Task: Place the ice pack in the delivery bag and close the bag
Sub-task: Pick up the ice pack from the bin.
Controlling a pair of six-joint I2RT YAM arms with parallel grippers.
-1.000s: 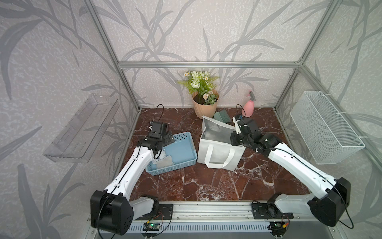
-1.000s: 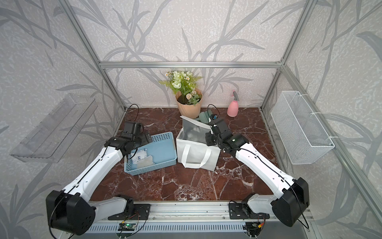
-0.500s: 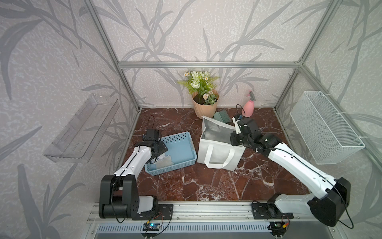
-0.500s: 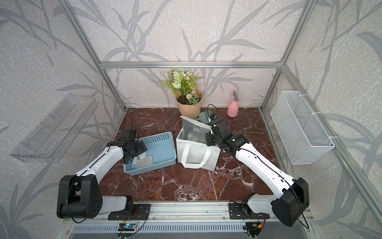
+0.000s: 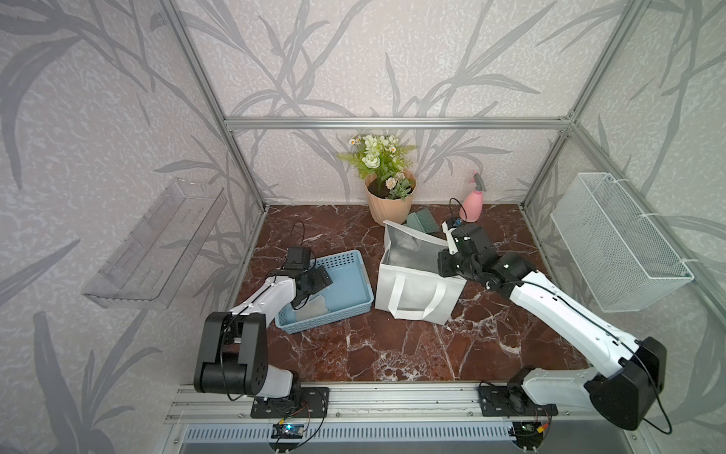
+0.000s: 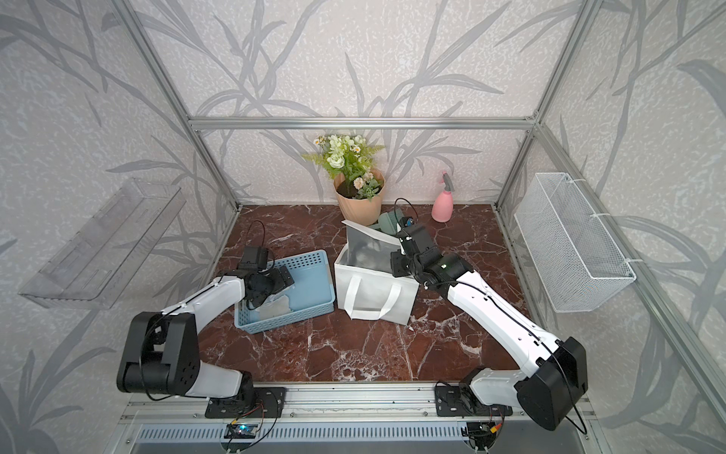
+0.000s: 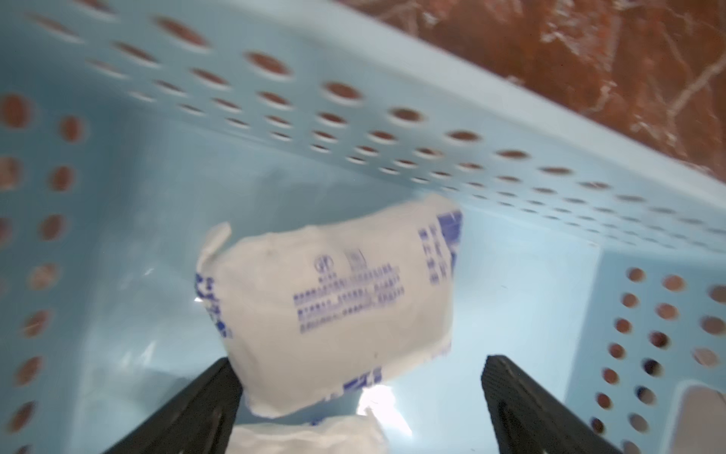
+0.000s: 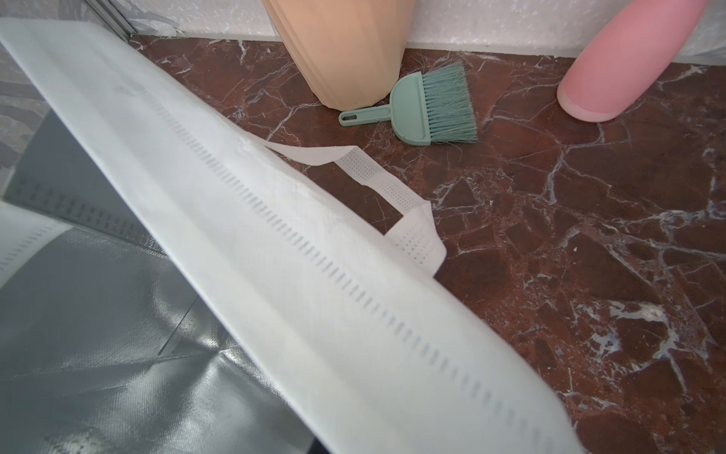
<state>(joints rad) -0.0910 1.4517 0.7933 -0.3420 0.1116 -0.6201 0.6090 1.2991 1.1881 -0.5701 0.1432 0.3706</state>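
Small white blue-printed ice pack (image 7: 334,306): partly between spread left fingers (image 7: 196,405). Right fingers (image 5: 447,266) pinch white foil-lined fabric delivery bag (image 5: 416,275). Risk: off-centre soft pouch slips at closing.

The ice pack (image 7: 334,302) lies in the basket (image 5: 326,320), perhaps touching a second pack (image 7: 306,436). The delivery bag (image 5: 412,291) stands to the right, with the flowerpot (image 5: 389,204), hand brush (image 5: 422,224) and spray bottle (image 5: 471,202) behind it.

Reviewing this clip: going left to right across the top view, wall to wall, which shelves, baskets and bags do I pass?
clear shelf → blue basket → white bag → wire basket
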